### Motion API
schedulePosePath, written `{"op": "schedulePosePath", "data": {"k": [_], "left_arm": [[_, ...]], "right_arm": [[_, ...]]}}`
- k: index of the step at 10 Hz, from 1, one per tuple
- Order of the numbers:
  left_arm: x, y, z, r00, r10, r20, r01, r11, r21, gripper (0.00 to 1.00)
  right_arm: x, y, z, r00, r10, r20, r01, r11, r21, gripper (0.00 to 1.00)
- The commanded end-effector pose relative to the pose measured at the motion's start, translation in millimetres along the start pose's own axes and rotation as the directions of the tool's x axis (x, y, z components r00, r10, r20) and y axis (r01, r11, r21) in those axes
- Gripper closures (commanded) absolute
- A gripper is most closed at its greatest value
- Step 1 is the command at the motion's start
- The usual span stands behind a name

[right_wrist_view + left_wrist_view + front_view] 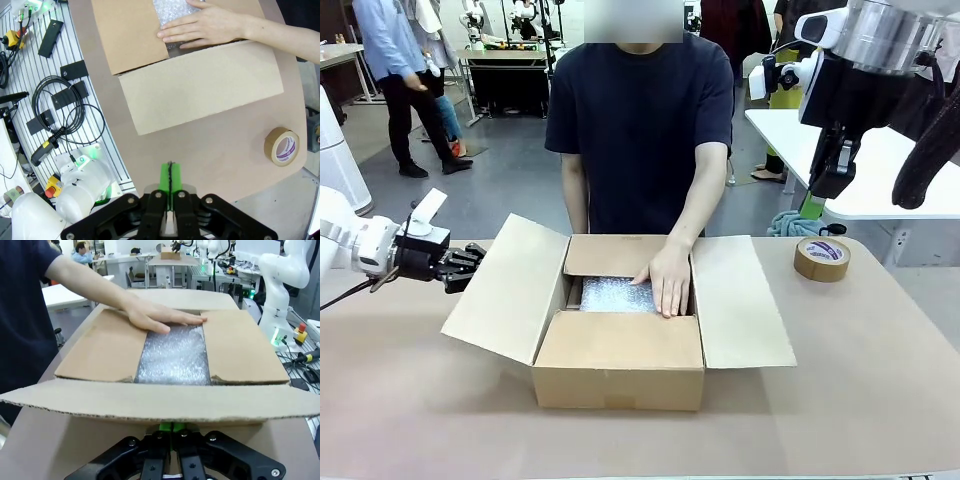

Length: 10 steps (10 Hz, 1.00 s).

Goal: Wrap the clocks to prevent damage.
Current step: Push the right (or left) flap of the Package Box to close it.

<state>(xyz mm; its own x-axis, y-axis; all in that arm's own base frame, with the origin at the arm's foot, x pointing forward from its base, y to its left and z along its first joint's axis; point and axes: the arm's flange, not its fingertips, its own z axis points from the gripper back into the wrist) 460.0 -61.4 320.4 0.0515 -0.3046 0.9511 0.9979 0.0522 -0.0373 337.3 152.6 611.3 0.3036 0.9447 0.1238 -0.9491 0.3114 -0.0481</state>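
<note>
- Pale brown tabletop [880, 390] fills the foreground. Behind the person in a dark T-shirt at its far side is a workshop with other tables and standing people.
- An open brown cardboard box [620, 375] sits mid-table. Its near and far flaps are folded inward, and its left and right flaps are spread outward.
- A sheet of clear bubble wrap [610, 296] lies inside the box, showing in the gap between the two inward flaps. Whatever it covers is hidden.
- The person's hand [670, 282] reaches over the far flap and lies palm down on the bubble wrap, at the right end of the gap.
- A roll of brown packing tape [822, 258] lies flat on the table right of the box, apart from the right flap.
- The left gripper [475, 262] sits low, just beside the left flap and pointing at it. Its green pads are pressed together on nothing.
- The right gripper [811, 207] hangs high over the table's right side, pointing down. Its pincer is closed and empty.
</note>
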Motion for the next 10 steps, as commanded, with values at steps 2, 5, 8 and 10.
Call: {"op": "schedulePosePath", "data": {"k": [2,5,8,10], "left_arm": [[20,3,-19,0.994,-0.090,0.061,0.090,0.996,0.005,1.00],[36,4,-42,0.991,-0.122,0.049,0.123,0.992,-0.023,1.00],[25,12,-75,0.994,-0.110,-0.023,0.109,0.993,-0.045,1.00],[3,15,-89,0.993,-0.080,-0.082,0.075,0.996,-0.054,1.00]], "right_arm": [[1,1,0,1.000,-0.016,0.005,0.016,1.000,0.003,0.99],[1,1,0,1.000,-0.016,0.005,0.016,1.000,0.003,0.99],[1,1,0,1.000,-0.016,0.005,0.016,1.000,0.003,0.99],[1,1,0,1.000,-0.016,0.005,0.016,1.000,0.003,0.99]]}}
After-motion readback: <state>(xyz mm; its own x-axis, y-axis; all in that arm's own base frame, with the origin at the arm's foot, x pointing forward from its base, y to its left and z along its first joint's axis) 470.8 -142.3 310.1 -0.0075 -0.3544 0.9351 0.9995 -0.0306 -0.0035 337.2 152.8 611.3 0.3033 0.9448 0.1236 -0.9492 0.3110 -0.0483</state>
